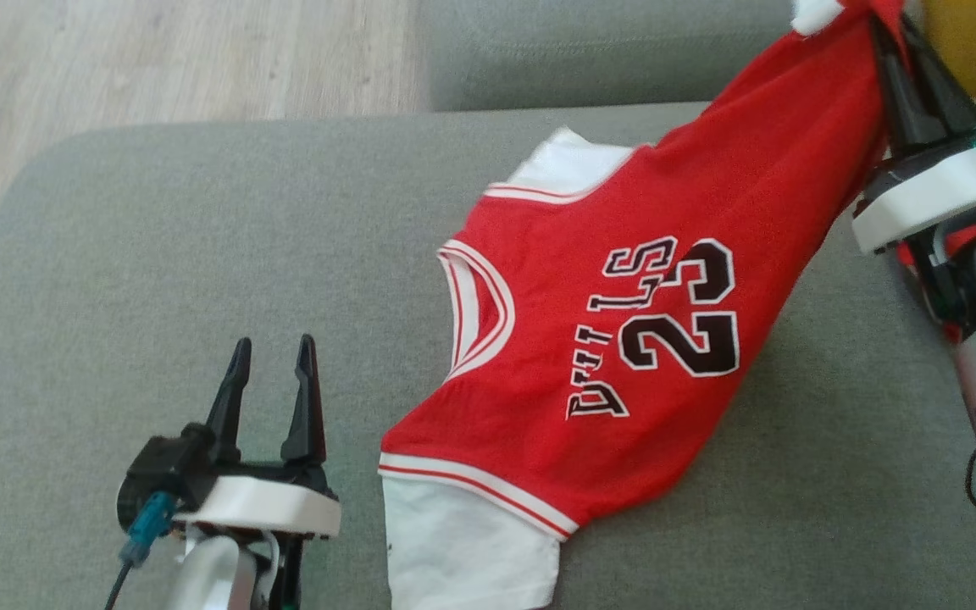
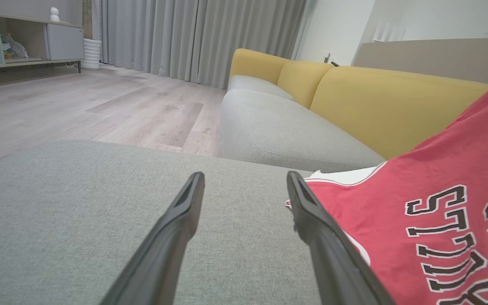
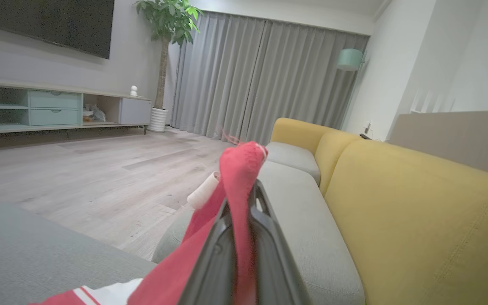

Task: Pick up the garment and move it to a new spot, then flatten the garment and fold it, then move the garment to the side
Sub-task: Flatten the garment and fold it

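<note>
Now our right gripper [image 1: 895, 42] clamps the jersey [image 1: 590, 356] to lift it; our left gripper [image 1: 274, 347] hangs spread beside the jersey.

The red jersey-style knit shirt [image 1: 590, 339] with white sleeves and black "23" lettering lies print-up on the grey fabric sofa seat [image 1: 158, 254]. Its hem end is lifted taut, pinched in the right claw [image 1: 893, 38].

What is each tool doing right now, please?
Left tool: open, holding nothing, over the grey cushion.
Right tool: closed on one edge of the red Bulls jersey, that end raised.
</note>
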